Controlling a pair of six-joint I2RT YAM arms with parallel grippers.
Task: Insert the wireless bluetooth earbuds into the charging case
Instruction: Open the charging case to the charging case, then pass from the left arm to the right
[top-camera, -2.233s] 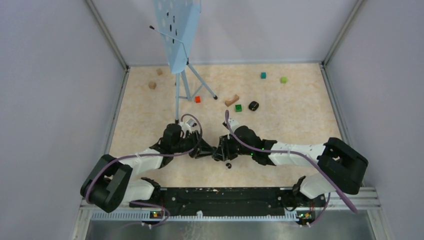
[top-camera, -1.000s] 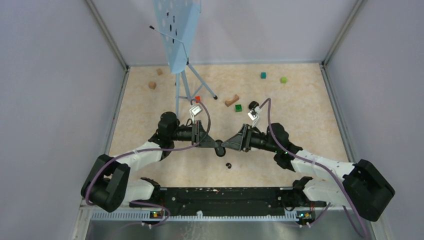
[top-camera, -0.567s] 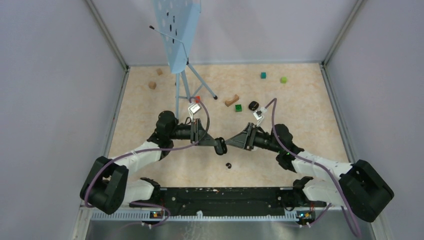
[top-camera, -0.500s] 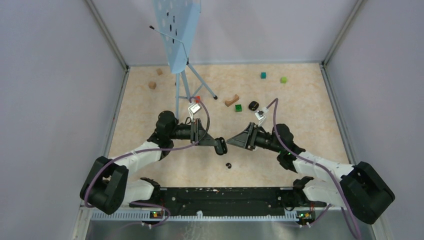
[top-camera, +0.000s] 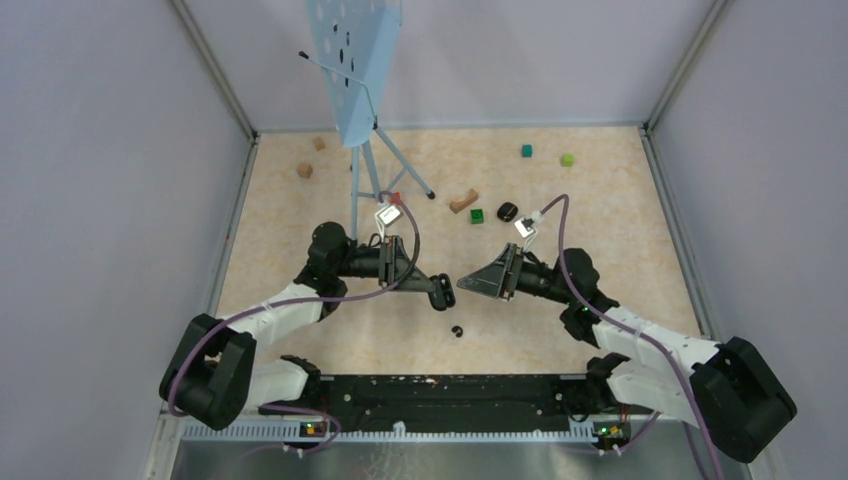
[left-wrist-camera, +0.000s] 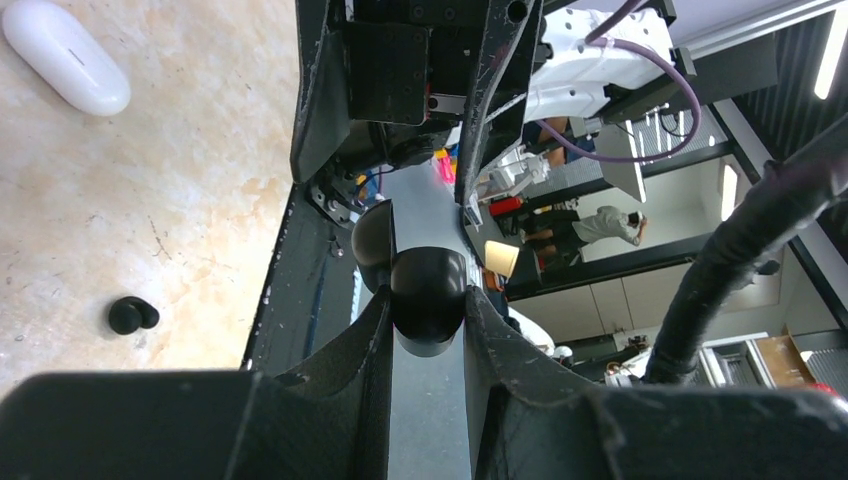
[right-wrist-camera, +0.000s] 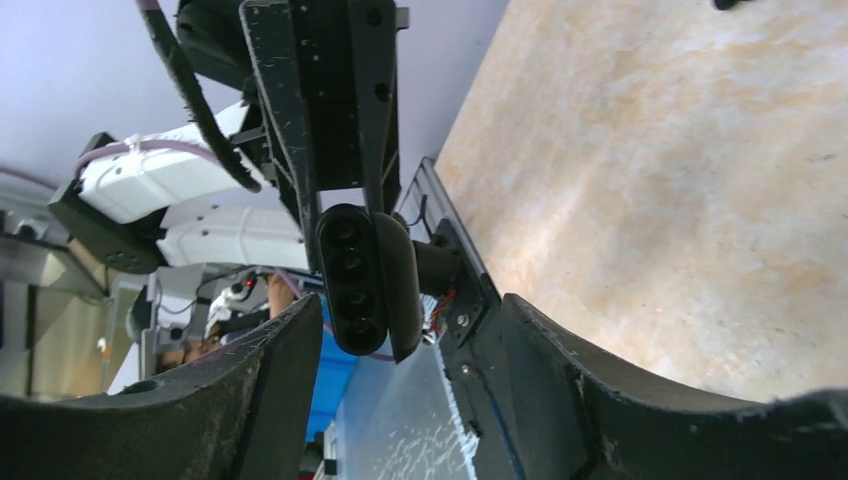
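Observation:
My left gripper (top-camera: 436, 289) is shut on a black charging case (top-camera: 443, 292), held above the table's middle. In the left wrist view the case (left-wrist-camera: 428, 300) sits pinched between both fingers. The right wrist view shows the case (right-wrist-camera: 365, 280) with its lid hinged open and dark wells facing the camera. My right gripper (top-camera: 464, 284) stands open just right of the case, apart from it, with nothing between its fingers (right-wrist-camera: 560, 360). One small black earbud (top-camera: 457, 330) lies on the table below the case, also seen in the left wrist view as a black earbud (left-wrist-camera: 132, 315).
A white oval pod (left-wrist-camera: 65, 68) lies on the table. A black rounded object (top-camera: 507, 211), green cubes (top-camera: 477, 215), a red cube (top-camera: 395, 198) and wooden blocks (top-camera: 463, 201) are scattered behind. A blue music stand (top-camera: 352, 75) rises at the back left.
My right gripper has drawn back to the right, away from the case, and its jaws have widened. The left gripper has lifted the case higher and turned it.

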